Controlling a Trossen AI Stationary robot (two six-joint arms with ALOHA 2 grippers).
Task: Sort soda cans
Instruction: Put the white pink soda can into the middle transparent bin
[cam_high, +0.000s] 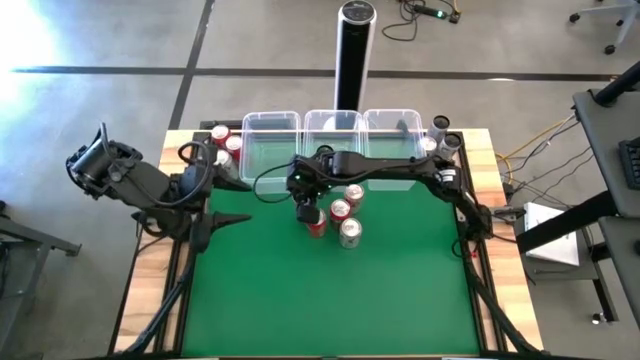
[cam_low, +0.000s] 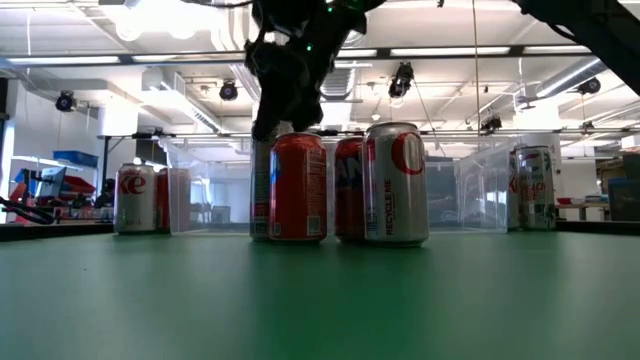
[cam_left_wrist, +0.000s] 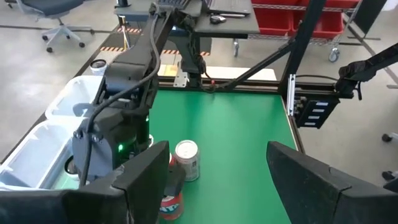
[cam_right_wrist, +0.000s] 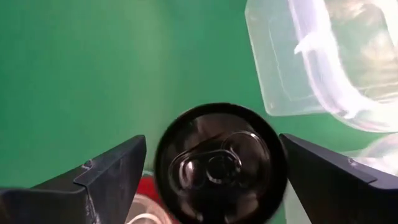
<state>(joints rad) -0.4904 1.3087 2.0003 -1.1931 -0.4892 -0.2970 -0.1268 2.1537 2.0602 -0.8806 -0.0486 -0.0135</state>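
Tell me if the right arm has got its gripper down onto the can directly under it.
Yes. The right gripper already holds the dark-topped can, its fingers closed against the can on either side. Neighbouring red cans stand close, so clearance looks tight.

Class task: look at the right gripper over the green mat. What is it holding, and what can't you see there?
The right gripper holds a dark-topped can, its top between the fingers. Green mat and a clear bin show beyond. The can's side and base are hidden.
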